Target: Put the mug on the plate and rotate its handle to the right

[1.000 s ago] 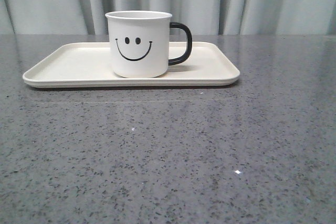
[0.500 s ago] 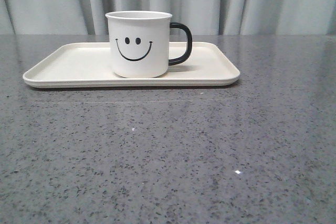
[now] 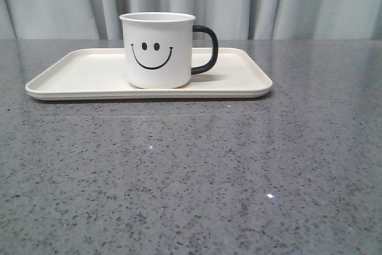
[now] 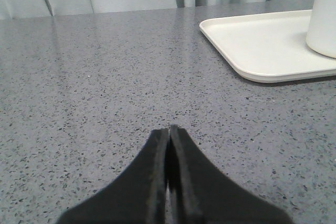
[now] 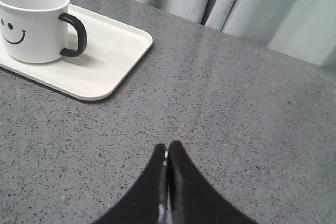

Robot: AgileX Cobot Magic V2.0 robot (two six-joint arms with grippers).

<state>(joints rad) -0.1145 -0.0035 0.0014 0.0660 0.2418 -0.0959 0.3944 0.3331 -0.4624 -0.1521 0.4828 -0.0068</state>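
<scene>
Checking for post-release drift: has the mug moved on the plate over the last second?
No. The mug sits at the same spot on the plate, handle pointing right, unchanged against the plate's rim.

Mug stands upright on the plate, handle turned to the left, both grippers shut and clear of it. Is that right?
Not quite: the handle points right, as the front view shows. The rest holds: the mug stands upright on the plate, with the left gripper and right gripper shut and clear.
</scene>
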